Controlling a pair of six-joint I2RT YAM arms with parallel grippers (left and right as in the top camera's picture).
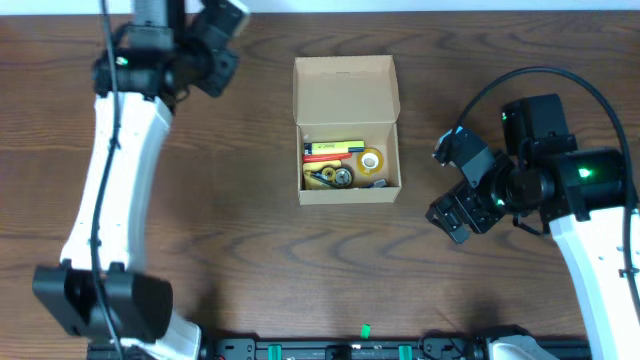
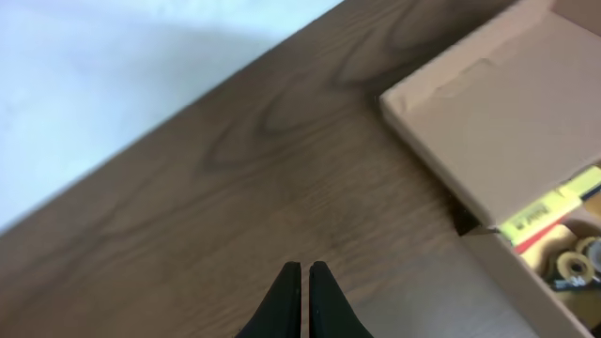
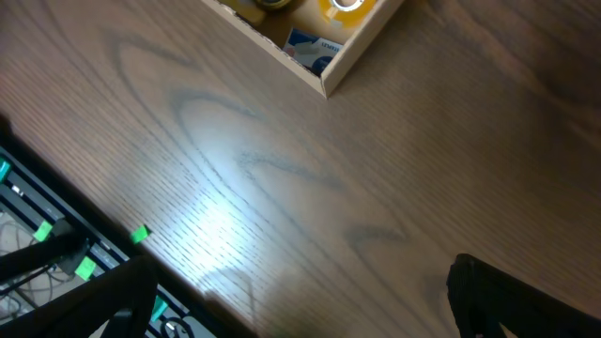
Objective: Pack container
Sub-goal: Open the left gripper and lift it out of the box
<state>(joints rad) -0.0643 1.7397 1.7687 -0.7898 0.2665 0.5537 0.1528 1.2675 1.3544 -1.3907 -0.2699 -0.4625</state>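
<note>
Two views differ | left pincer point(image 2: 305, 269) together | right pincer point(image 3: 300, 272) apart | only overhead shows whole open container point(image 1: 345, 90)

Arms posed at opposite sides, both empty-handed.
Far left, the left gripper point(image 2: 305, 270) presses its fingers together; at right, the right gripper point(image 3: 299, 282) spreads wide.

The container point(image 1: 345, 88) sits open mid-table point(image 1: 250, 230), a tape roll point(image 1: 371, 160) inside, apart from the left arm point(image 1: 120, 170) and right arm point(image 1: 600, 230).
</note>
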